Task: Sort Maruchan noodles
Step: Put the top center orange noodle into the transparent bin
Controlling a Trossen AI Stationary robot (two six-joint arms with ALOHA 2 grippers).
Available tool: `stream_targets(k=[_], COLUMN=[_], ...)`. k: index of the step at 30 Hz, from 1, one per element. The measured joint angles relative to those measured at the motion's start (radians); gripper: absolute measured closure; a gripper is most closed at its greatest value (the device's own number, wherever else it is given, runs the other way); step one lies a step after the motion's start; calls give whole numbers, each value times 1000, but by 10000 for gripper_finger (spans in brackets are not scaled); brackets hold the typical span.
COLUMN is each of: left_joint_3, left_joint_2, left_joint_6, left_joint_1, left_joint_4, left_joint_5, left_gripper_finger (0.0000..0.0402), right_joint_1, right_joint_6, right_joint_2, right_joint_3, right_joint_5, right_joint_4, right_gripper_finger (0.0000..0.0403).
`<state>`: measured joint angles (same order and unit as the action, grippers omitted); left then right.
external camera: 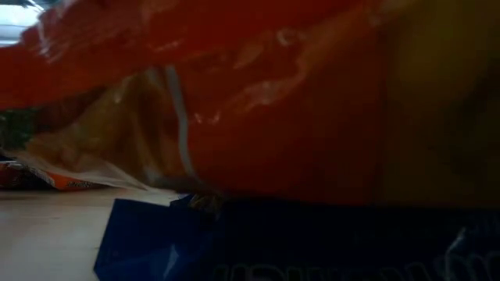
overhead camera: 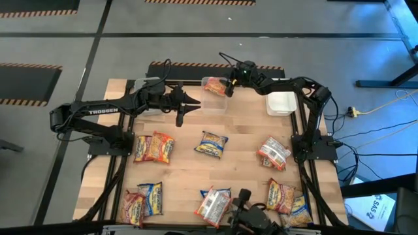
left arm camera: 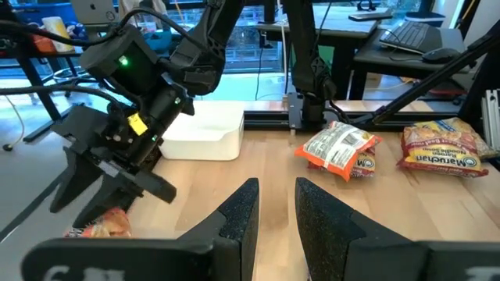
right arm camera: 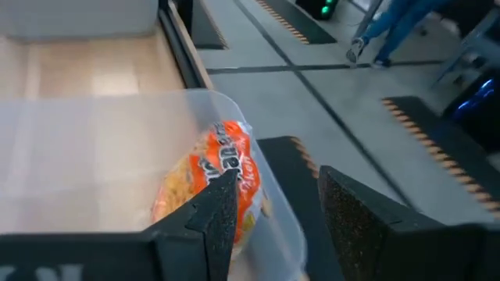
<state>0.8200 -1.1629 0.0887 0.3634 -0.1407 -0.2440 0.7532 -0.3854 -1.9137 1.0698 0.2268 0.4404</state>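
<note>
Right gripper (overhead camera: 230,83) hovers open over the clear bin (overhead camera: 214,96) at the table's far edge, fingers (right arm camera: 217,215) spread and empty, a pink-orange packet (right arm camera: 209,181) lying inside the bin beneath them. Left gripper (overhead camera: 196,104) sits just beside that bin on its left, fingers (left arm camera: 238,218) parted, holding nothing. Other Maruchan noodles (overhead camera: 211,143) are scattered flat across the wooden table (overhead camera: 189,166), several along the near edge. White bin (overhead camera: 281,103) stands to the right.
</note>
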Motion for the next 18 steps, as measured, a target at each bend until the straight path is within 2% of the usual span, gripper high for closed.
stream_targets(k=[4, 9, 14, 18], left_joint_3=[0, 0, 0, 0], left_joint_2=[0, 0, 0, 0], left_joint_6=[0, 0, 0, 1], left_joint_1=[0, 0, 0, 0], left_joint_4=[-3, -3, -3, -3], left_joint_5=[0, 0, 0, 0], left_gripper_finger=[322, 322, 322, 322], right_joint_1=[-1, -1, -1, -1], right_joint_6=[-43, -3, 3, -46], right_joint_2=[0, 69, 176, 198], right_joint_3=[0, -1, -1, 0], right_joint_5=[13, 109, 241, 338], right_joint_4=[40, 16, -226, -396], right_gripper_finger=[236, 237, 237, 237])
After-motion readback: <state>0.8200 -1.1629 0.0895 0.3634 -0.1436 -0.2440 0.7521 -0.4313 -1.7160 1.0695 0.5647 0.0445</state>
